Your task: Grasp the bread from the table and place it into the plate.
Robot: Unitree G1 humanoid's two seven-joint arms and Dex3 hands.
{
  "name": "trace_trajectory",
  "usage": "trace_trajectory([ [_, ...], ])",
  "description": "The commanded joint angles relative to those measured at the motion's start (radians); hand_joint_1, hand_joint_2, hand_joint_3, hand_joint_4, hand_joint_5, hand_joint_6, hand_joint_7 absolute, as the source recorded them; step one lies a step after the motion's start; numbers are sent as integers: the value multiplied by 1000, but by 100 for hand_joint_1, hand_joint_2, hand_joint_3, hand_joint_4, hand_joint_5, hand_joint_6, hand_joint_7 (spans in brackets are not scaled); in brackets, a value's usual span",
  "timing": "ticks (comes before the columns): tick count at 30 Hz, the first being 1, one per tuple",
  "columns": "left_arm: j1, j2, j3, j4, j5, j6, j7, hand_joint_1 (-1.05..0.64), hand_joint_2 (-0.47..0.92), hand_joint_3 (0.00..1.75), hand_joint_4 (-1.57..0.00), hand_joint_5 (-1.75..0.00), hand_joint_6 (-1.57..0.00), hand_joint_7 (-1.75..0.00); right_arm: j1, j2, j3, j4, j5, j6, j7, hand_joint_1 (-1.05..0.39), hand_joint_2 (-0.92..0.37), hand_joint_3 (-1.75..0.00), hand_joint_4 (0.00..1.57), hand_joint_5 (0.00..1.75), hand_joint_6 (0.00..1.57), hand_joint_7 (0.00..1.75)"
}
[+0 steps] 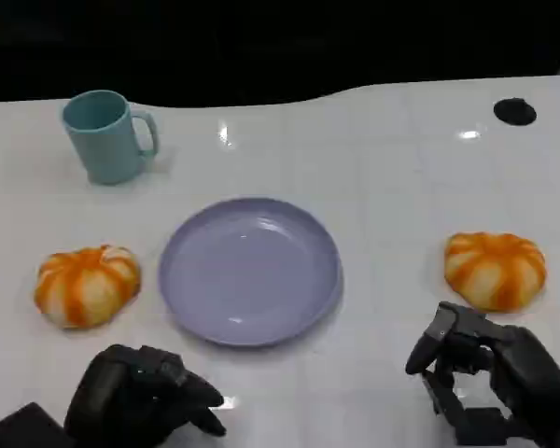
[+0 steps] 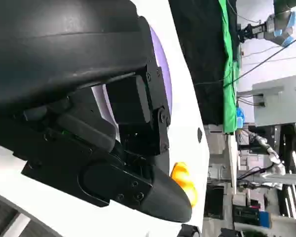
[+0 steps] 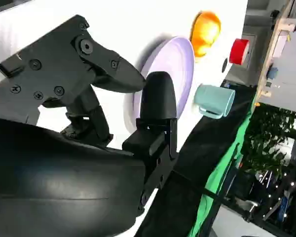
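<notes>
Looking down through the head view, I saw a lavender plate (image 1: 250, 271) sitting bare near the middle of the white table (image 1: 392, 187), with one orange-striped bread roll on either side of it. The left bread (image 1: 86, 285) lay just beside the plate's left rim, apart from it, and the right bread (image 1: 496, 269) lay well off to the plate's right. A teal mug (image 1: 105, 136) stood upright toward the far left, its handle turned to the right, and a small black disc (image 1: 514, 111) lay near the far right edge.

My left hand (image 1: 145, 397) hovered low at the near edge, in front of the left bread and the plate's near-left rim, touching neither. Its fingers were curled in on nothing, as best I could tell. My right hand (image 1: 476, 369) sat just in front of the right bread, fingers (image 1: 441, 329) nearly closed and pointing left, holding nothing; whether a fingertip touched the bread, I could not tell.

From the left wrist view, the plate's rim (image 2: 165, 74) showed past the hand's shell, with a bit of the right bread (image 2: 183, 180) beyond it. The right wrist view showed the plate (image 3: 170, 74), the left bread (image 3: 205, 30), the mug (image 3: 214, 100) and a red cylinder (image 3: 239, 51) off past the table.
</notes>
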Motion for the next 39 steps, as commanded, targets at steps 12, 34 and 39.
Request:
trace_trajectory([
  [12,7,13,6,-6,-10,-8,-1,-105,91,0,-145,-65,-157,-23,3,-10,-7,-3,3,-8,0,-24,-51,-111,77,175,71,146],
  [34,3,16,7,-3,-10,-12,-4,-105,91,0,-145,-65,-157,-23,-19,-3,-29,10,81,-64,36,-23,-91,-28,67,130,72,91],
  [39,9,16,6,-5,-8,-17,-3,-105,92,0,-145,-65,-157,-23,-37,-12,-52,9,12,-133,-19,-27,-92,-21,58,111,64,72],
])
